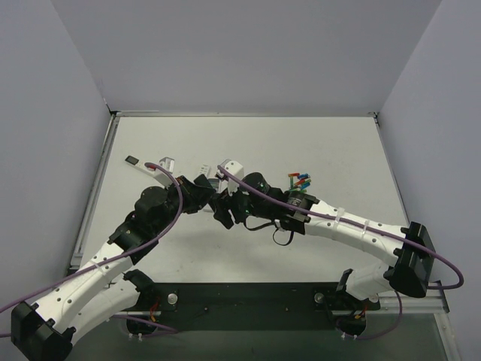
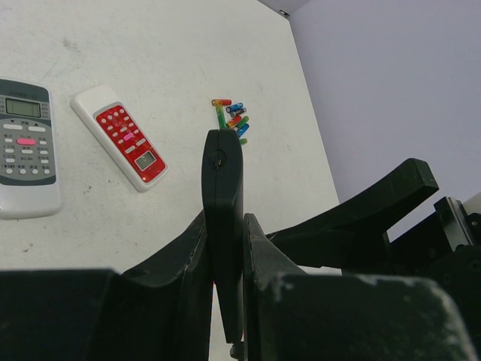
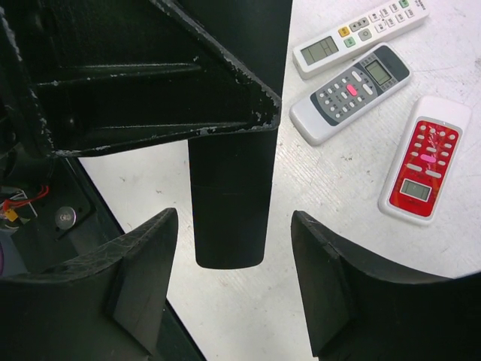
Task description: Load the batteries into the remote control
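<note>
Table (image 1: 248, 143): your two arms meet near its middle. Your left gripper (image 2: 224, 224) is clamped on a black bar (image 2: 222, 165), whose end sticks out past the fingertips. Your right gripper (image 3: 233, 218) is spread wide, with a finger on either side of that bar, neither touching it. The long white remote (image 3: 361, 34) lies flat and unheld, just beside a grey remote (image 3: 349, 90), with a red remote (image 3: 425, 158) near. The batteries (image 2: 231, 116) lie in a loose pile, apart from the remotes.
</note>
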